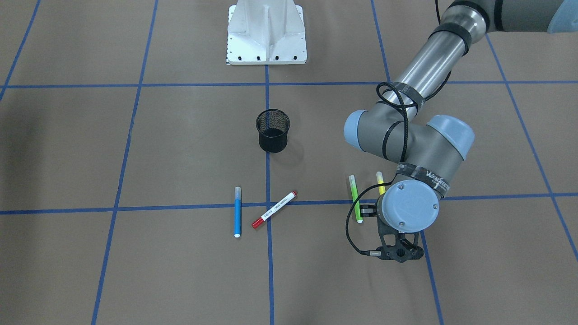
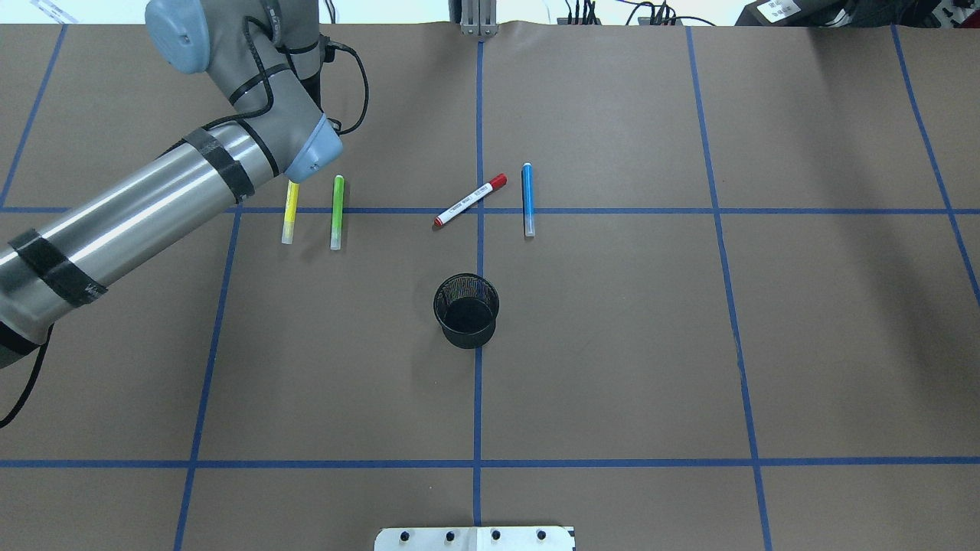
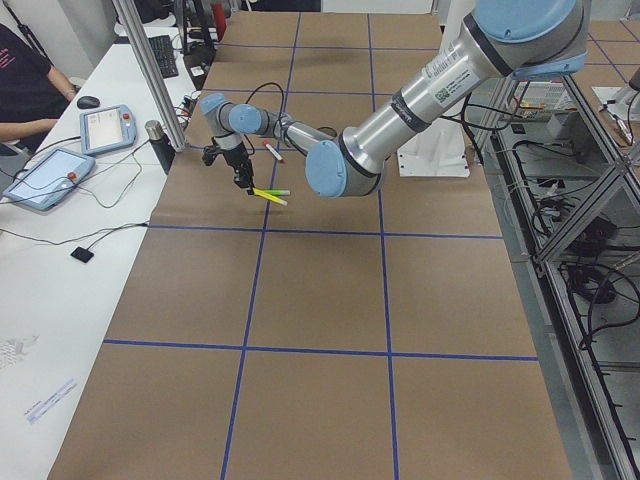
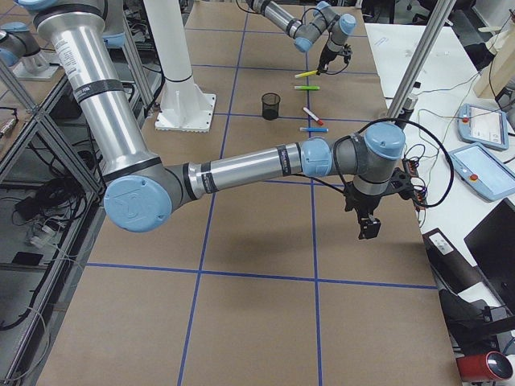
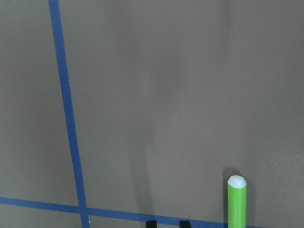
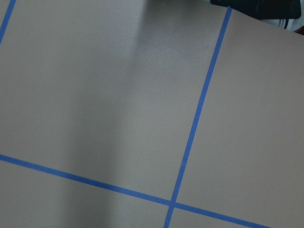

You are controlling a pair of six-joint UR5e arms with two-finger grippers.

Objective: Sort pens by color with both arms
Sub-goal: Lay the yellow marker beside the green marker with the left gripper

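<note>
Three pens lie on the brown table. The blue pen point(image 1: 237, 212) point(image 2: 527, 199) and the white pen with the red cap point(image 1: 274, 210) point(image 2: 469, 201) rest near the centre line. On my left lies the green pen point(image 1: 356, 198) point(image 2: 336, 213) point(image 5: 236, 204), with the yellow pen point(image 1: 380, 183) point(image 2: 289, 214) held above the table beside it. My left gripper point(image 1: 366, 210) point(image 5: 167, 223) is open a little, holding the yellow pen by its far end. My right gripper point(image 4: 368, 227) shows only in the exterior right view, away from the pens. Whether it is open or shut I cannot tell.
A black mesh cup point(image 1: 272, 131) point(image 2: 466, 310) stands upright on the centre line, between the pens and the white robot base point(image 1: 266, 36). Beyond the table's far edge a white desk holds tablets point(image 3: 50, 175), with a person point(image 3: 20, 75) seated there.
</note>
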